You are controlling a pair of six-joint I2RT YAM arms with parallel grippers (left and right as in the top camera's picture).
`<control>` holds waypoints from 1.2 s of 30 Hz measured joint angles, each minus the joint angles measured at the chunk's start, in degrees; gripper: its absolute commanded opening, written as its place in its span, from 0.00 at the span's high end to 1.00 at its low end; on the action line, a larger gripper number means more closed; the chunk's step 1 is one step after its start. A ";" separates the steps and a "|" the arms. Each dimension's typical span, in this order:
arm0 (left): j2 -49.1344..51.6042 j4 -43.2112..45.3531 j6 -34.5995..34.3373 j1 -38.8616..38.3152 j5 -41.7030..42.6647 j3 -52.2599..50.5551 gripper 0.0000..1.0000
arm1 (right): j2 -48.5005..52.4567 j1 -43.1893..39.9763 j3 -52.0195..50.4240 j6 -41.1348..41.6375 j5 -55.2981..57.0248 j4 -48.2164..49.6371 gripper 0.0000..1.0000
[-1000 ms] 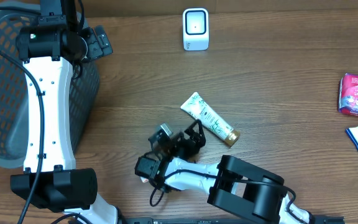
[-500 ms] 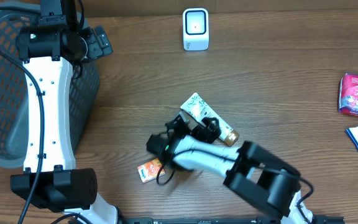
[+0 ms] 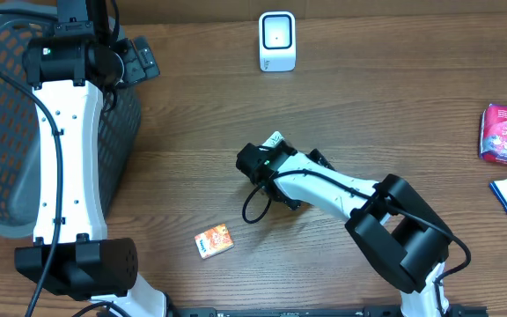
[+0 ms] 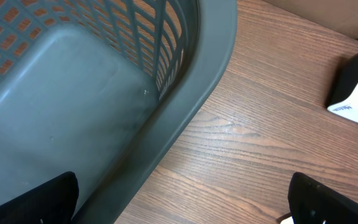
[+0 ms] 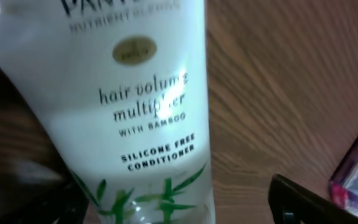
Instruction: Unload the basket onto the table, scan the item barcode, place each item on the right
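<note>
White plastic conditioner tube lies flat mid-table on the wooden table. From overhead my arm covers most of it, only its crimped end pokes out. My right pincer is right over it, jaws spread either side of the body, bare wood showing beside one finger — nothing clamped yet.

Risks as I see them:
- soft, glossy tube — pinch too hard and it buckles or squirts out sideways
- no barcode on the face I can see, so it's likely underneath and needs a turn in hand
- white box-shaped scanner is well apart, up the table, so a loose hold could slip on the carry

Left pincer hangs released by the grey plastic mesh basket, holding nothing. Small orange packet lies near, clear of the tube.
</note>
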 measured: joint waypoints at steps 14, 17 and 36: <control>0.00 0.00 0.00 0.00 0.00 0.00 0.00 | -0.72 -0.20 0.17 -4.31 -9.44 -0.50 0.96; 0.00 0.00 0.00 0.00 0.00 0.00 0.00 | -1.44 -0.85 1.18 -4.28 -15.54 -1.05 0.96; 0.00 -0.02 0.00 0.00 0.00 0.00 0.00 | 1.38 -11.58 6.73 -7.61 -95.69 4.04 0.79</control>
